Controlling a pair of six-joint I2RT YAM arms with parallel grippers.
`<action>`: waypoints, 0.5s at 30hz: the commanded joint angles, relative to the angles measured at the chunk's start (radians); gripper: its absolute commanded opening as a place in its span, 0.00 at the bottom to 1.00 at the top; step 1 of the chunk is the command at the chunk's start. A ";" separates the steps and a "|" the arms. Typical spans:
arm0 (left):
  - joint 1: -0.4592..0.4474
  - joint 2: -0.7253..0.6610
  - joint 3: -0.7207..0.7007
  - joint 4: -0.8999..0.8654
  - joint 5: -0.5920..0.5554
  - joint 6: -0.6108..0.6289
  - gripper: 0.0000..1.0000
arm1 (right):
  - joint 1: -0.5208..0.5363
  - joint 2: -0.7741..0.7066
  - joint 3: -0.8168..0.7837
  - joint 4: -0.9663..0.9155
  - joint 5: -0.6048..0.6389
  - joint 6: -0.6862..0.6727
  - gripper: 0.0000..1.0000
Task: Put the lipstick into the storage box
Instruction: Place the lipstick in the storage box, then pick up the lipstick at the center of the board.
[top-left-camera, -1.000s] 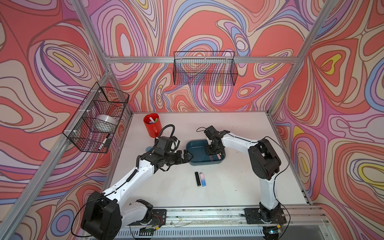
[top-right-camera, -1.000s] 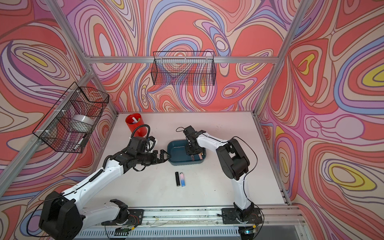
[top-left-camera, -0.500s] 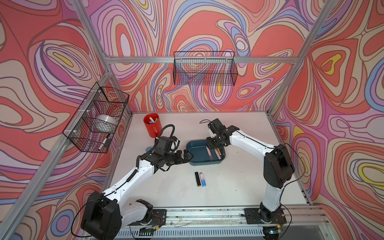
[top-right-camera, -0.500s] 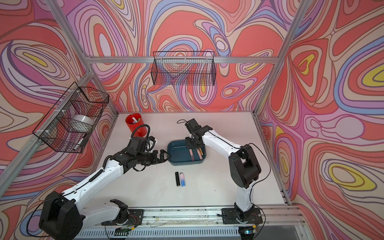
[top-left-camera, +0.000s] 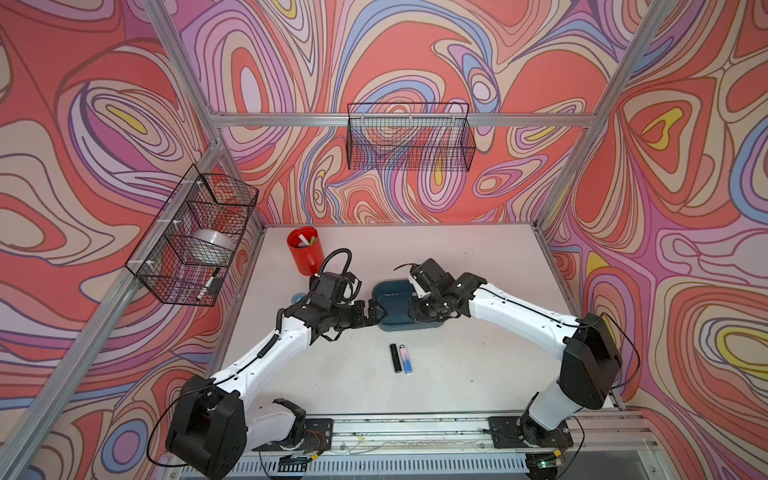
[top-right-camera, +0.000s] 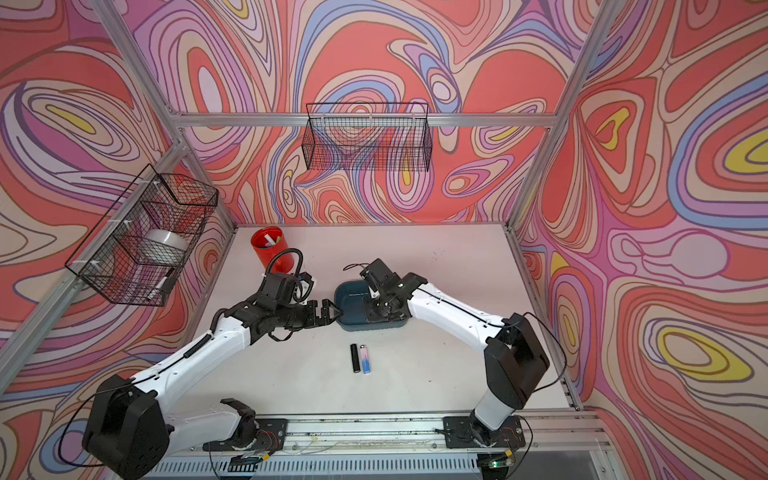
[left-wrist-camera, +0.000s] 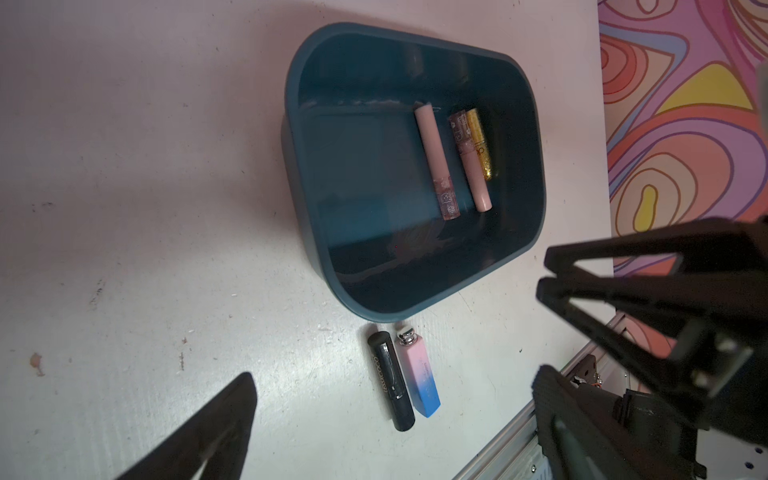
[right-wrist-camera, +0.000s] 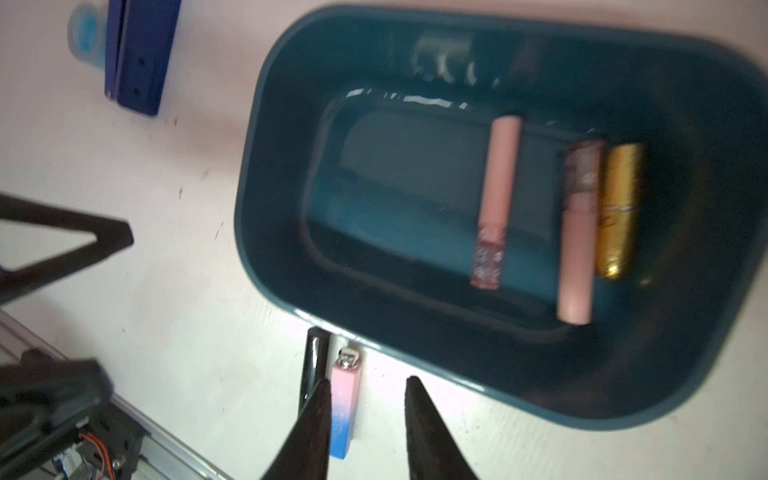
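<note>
Black lipstick (top-left-camera: 394, 357) and pink-blue lipstick (top-left-camera: 406, 359) lie side by side on the bench (top-left-camera: 478, 365), outside and near the box (top-left-camera: 395, 327). Left tool (top-left-camera: 371, 313) at the box end: wide, empty. Right tool (right-wrist-camera: 368, 380) above the box: narrow gap, empty. Inside the box: two pink tubes (left-wrist-camera: 434, 160), gold tube (left-wrist-camera: 480, 143)

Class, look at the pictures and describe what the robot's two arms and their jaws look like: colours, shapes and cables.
Both the left arm and right arm have smooth white link shells with bulky black joints. A black ribbed hose loops above the left wrist; thin black cables run along both arms. The jaws are black, tapering to points, with triangular openwork. No markings show.
</note>
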 joint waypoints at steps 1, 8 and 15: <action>-0.002 -0.019 0.004 0.018 -0.011 0.011 1.00 | 0.064 -0.022 -0.061 0.030 0.036 0.085 0.32; -0.001 -0.087 -0.062 -0.006 -0.048 0.013 1.00 | 0.167 -0.037 -0.164 0.102 0.047 0.186 0.32; -0.002 -0.100 -0.110 0.012 -0.067 -0.010 1.00 | 0.238 -0.015 -0.203 0.134 0.077 0.247 0.32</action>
